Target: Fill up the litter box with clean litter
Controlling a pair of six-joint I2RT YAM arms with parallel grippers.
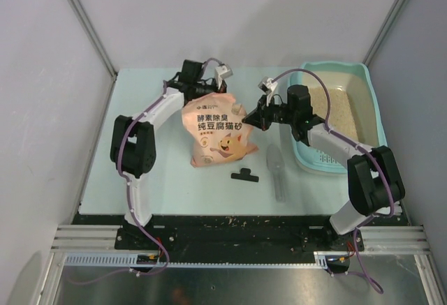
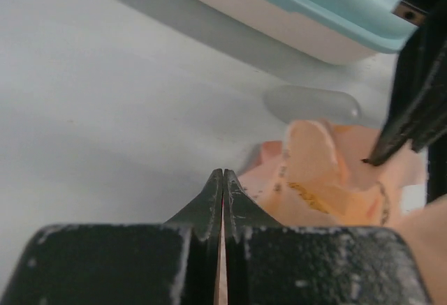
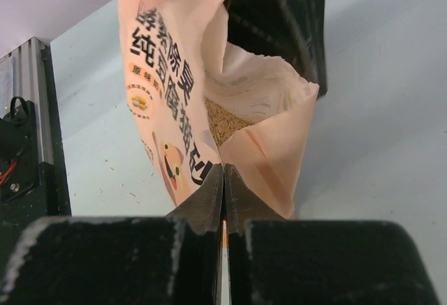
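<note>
- Nearest my arm bases, a small black clip (image 1: 244, 175) lies flat on the table (image 1: 140, 179), at 6 o'clock from the bag (image 1: 216, 132).
- Just beside the clip, at 4 o'clock from the bag, lies a clear scoop (image 1: 276, 171). It touches neither the clip nor the bag.
- The bag sits mid-table with its printed face toward me. Its mouth gapes, and beige litter (image 3: 225, 125) shows inside.
- My right gripper (image 3: 223, 176) is at the bag's 3 o'clock edge. Its fingers are pressed together on the rim of the mouth, with a sliver of peach film caught between them.
- My left gripper (image 2: 222, 179) is at the bag's 12 o'clock. Its fingers are closed tight on a thin strip of the bag.
- Farthest off, at 2 o'clock from the bag, the litter box (image 1: 334, 68) stands along the table's right side. Its perforated ledge is at the near end, and a layer of litter covers its floor.
</note>
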